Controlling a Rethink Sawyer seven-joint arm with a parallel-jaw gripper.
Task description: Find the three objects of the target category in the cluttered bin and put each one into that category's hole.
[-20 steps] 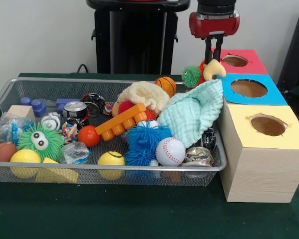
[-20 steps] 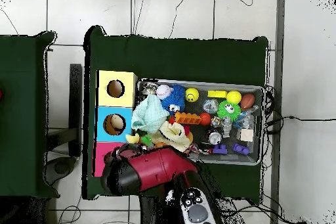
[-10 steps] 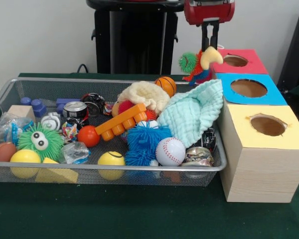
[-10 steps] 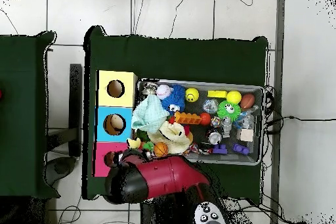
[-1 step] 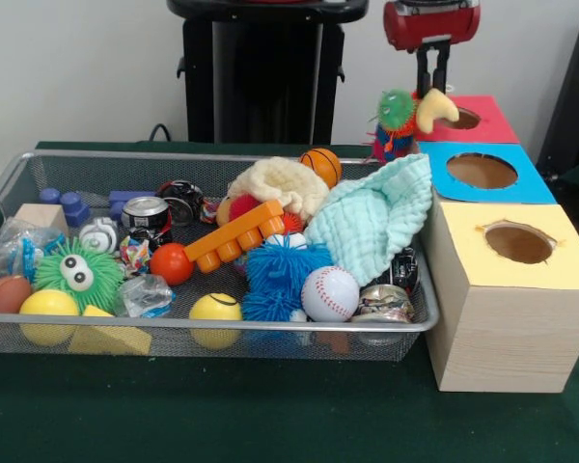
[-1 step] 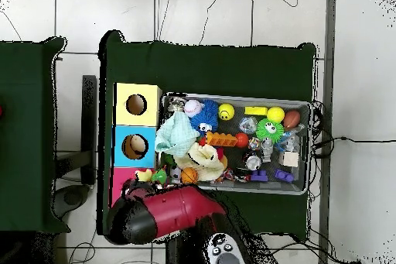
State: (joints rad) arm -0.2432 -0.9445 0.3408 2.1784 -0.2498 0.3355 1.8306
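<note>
Green fuzz, a yellow curved piece and red-blue spikes: the toy of joined spiky balls hangs in the air, pinched at its top between the two black fingers (image 5: 424,77) of the gripper (image 5: 432,85), which are closed on it. The toy dangles just below the fingertips, beside the rim of the red box (image 5: 478,118) and its round hole (image 5: 460,118), clear of the wire bin (image 5: 125,333).

Lower than the fingers and nearer the camera in the front view come the blue box (image 5: 482,172) and then the yellow box (image 5: 510,289) of pale wood. To the other side of the fingers, down in the bin, a mint cloth (image 5: 376,224) drapes over the wall toward the boxes; a small basketball (image 5: 320,165), a cream plush (image 5: 275,185), an orange brick (image 5: 238,235), a blue spiky ball (image 5: 285,275) and a baseball (image 5: 330,293) crowd near it.

Everything sits on dark green cloth (image 5: 270,415). From overhead, pale floor tiles (image 6: 209,13) surround the table, with cables (image 6: 340,141) trailing across them.
</note>
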